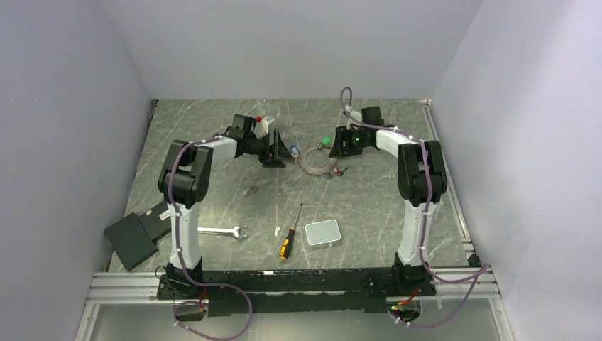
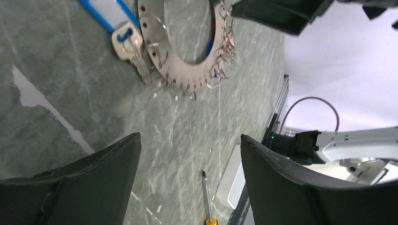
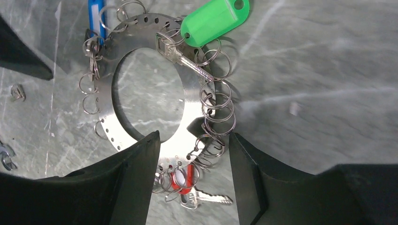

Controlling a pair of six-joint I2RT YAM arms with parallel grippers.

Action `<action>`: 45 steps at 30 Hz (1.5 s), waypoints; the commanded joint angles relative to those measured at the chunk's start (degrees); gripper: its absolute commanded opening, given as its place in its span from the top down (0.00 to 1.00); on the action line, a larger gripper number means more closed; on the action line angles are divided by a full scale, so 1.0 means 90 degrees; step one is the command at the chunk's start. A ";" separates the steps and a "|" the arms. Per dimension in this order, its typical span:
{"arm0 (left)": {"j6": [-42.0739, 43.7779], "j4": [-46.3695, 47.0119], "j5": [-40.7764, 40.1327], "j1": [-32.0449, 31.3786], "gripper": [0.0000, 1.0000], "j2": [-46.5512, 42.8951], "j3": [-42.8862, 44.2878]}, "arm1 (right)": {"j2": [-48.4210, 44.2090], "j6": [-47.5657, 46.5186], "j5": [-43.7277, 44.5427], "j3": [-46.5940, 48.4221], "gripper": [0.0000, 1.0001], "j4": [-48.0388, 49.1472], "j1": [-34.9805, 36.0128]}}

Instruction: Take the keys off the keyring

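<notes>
The keyring (image 3: 195,101) is a flat silvery perforated metal loop lying on the table, hung with several small split rings. It carries a key with a green tag (image 3: 213,21), a key with a red tag (image 3: 184,179) and a blue tag (image 3: 95,14). My right gripper (image 3: 193,136) is open, with its fingers on either side of the ring's near edge above the red tag. My left gripper (image 2: 190,138) is open and empty, just left of the keyring (image 2: 187,72) and the blue-tagged key (image 2: 131,47). From above, the keyring (image 1: 312,160) lies between the left gripper (image 1: 282,150) and the right gripper (image 1: 335,144).
Near the front lie a silver wrench (image 1: 223,231), a yellow-and-black screwdriver (image 1: 287,241) and a grey box (image 1: 323,232). A black box (image 1: 135,234) sits at the left edge. A small loose metal piece (image 1: 253,190) lies left of centre. Split rings (image 3: 18,91) hang from the keyring.
</notes>
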 commanded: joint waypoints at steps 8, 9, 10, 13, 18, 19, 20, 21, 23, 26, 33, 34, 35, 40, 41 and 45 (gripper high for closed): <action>-0.1042 0.1220 0.0017 -0.0114 0.23 0.0734 -0.0122 | 0.0424 -0.0180 -0.0310 -0.0024 0.42 -0.0238 0.0682; -0.1116 0.1333 0.0102 -0.0143 0.24 0.0821 -0.0139 | 0.0428 -0.0126 -0.0420 -0.0071 0.43 -0.0178 0.0682; -0.1225 0.1559 0.0242 -0.0160 0.26 0.0876 -0.0153 | 0.0450 -0.0072 -0.0570 -0.0087 0.43 -0.0160 0.0689; -0.1881 0.2654 0.0793 -0.0208 0.33 0.1014 -0.0292 | 0.0513 0.0029 -0.0854 -0.0124 0.45 -0.0135 0.0711; -0.3397 0.4969 0.1276 -0.0257 0.45 0.1185 -0.0640 | 0.0552 0.0086 -0.1075 -0.0203 0.48 -0.0048 0.0733; -0.3317 0.4921 0.1258 -0.0269 0.48 0.1176 -0.0611 | 0.0512 0.0082 -0.1099 -0.0241 0.48 -0.0007 0.0741; -0.3175 0.4667 0.1209 -0.0278 0.52 0.1146 -0.0594 | 0.0482 0.0078 -0.1126 -0.0290 0.49 0.0023 0.0743; -0.3022 0.4470 0.1144 -0.0279 0.56 0.1105 -0.0588 | 0.0427 0.0080 -0.1156 -0.0323 0.49 0.0054 0.0743; -0.2615 0.3906 0.0965 -0.0279 0.67 0.0979 -0.0581 | 0.0283 0.0067 -0.1294 -0.0434 0.48 0.0147 0.0729; -0.1557 0.2779 0.0672 -0.0265 0.97 0.0639 -0.0532 | -0.0116 0.0066 -0.1584 -0.0623 0.46 0.0331 0.0611; -0.0479 0.2316 0.1186 -0.0091 1.00 -0.0357 -0.0821 | -0.1688 0.0474 -0.2794 -0.1287 0.24 0.1050 -0.0523; -0.0584 0.2617 0.1412 -0.0076 1.00 -0.0514 -0.0951 | -0.1952 0.0826 -0.2916 -0.1525 0.20 0.1563 -0.0652; -0.0784 0.2978 0.1557 -0.0061 1.00 -0.0684 -0.1082 | -0.2197 0.1133 -0.3033 -0.1811 0.17 0.1974 -0.0755; -0.2279 0.5032 0.1718 -0.0051 1.00 -0.1228 -0.1504 | -0.2882 0.3147 -0.3110 -0.3120 0.02 0.4422 -0.0714; -0.2208 0.4791 0.1605 -0.0054 1.00 -0.1290 -0.1446 | -0.2848 0.3502 -0.2975 -0.3289 0.01 0.4677 -0.0695; -0.2500 0.5376 0.1654 -0.0064 1.00 -0.1412 -0.1516 | -0.2440 0.5214 -0.3167 -0.3848 0.00 0.6826 -0.0688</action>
